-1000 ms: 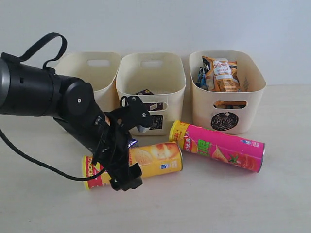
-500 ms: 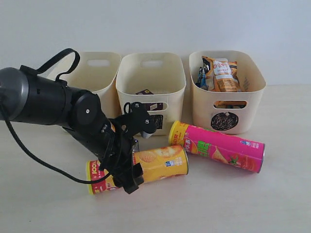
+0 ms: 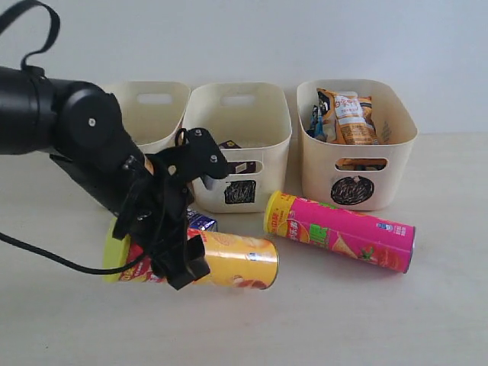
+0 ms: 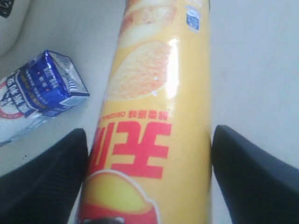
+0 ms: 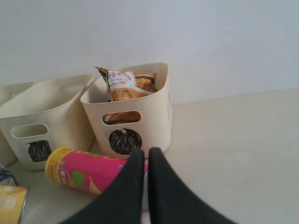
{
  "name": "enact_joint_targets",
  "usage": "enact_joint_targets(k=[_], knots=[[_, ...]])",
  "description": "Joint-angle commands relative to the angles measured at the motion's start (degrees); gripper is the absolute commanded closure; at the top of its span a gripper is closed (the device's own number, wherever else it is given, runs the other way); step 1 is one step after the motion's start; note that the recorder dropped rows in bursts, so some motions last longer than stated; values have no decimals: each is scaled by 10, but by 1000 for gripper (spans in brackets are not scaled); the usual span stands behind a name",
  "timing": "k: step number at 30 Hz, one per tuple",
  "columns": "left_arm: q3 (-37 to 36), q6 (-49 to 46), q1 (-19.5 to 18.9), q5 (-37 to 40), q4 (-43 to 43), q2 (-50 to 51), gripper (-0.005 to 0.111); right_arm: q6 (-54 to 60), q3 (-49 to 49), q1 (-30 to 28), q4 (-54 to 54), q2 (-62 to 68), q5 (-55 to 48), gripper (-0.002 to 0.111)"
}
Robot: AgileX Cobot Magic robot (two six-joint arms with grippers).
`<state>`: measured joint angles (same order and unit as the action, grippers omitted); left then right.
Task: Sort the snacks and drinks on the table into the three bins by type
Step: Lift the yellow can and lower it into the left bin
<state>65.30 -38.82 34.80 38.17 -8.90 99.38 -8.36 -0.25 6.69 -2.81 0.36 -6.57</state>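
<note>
Chip tube [image 3: 232,260], yellow, sits sideways at the near left, low at the surface [image 3: 381,320], with your left end effector [image 4: 149,135] clamped across it left of its middle. Just beyond it lies a white-blue drink carton [image 4: 42,91]. Your right end effector [image 5: 145,152] has its jaws pressed together, empty.

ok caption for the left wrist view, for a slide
Left jaws closed on the yellow chip tube, blue-white drink carton lying beside it

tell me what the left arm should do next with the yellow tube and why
Probably lift the yellow tube clear and carry it to the left bin. The left gripper clamps its sides; the right bin holds bags, the middle bin a carton.
</note>
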Motion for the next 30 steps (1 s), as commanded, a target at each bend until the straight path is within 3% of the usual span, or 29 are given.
enact_joint_targets(k=[1, 10, 15, 20, 30], knots=[[1, 1, 4, 23, -7, -51, 103, -3, 3, -4, 0, -4, -1, 108], [1, 1, 4, 21, -7, -138, 103, -2, 3, -4, 0, -4, -1, 108], [1, 7, 4, -18, 29, -187, 103, -3, 3, -4, 0, -4, -1, 108], [1, 47, -13, -99, 44, -213, 103, -3, 3, -4, 0, -4, -1, 108], [1, 176, -102, -317, 44, -203, 103, -6, 3, -4, 0, -4, -1, 108]])
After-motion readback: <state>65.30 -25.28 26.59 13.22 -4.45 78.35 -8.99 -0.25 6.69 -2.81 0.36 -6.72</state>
